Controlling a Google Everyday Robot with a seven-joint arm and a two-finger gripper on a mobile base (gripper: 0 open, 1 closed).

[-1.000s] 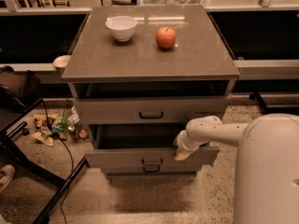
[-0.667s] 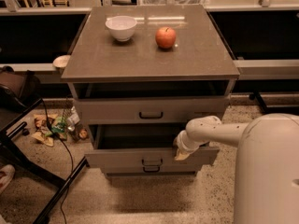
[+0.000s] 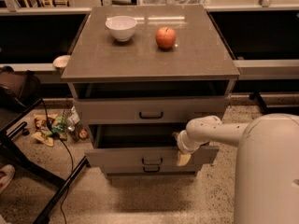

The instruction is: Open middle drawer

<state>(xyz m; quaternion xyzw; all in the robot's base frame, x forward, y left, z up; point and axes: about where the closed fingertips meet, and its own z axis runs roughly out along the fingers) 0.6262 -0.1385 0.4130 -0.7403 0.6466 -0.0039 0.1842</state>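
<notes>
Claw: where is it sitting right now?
In the camera view, the claw is low and right of centre, at the front edge of the pulled-out middle drawer, just right of its dark loop handle.

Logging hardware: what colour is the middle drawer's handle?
Dark, near black: the handle on the grey middle drawer, camera view. The pincer sits beside it.

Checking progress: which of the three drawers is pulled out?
The middle drawer: its front stands forward of the other two, dark inside showing behind it. The claw is at its front, right of the handle.
</notes>
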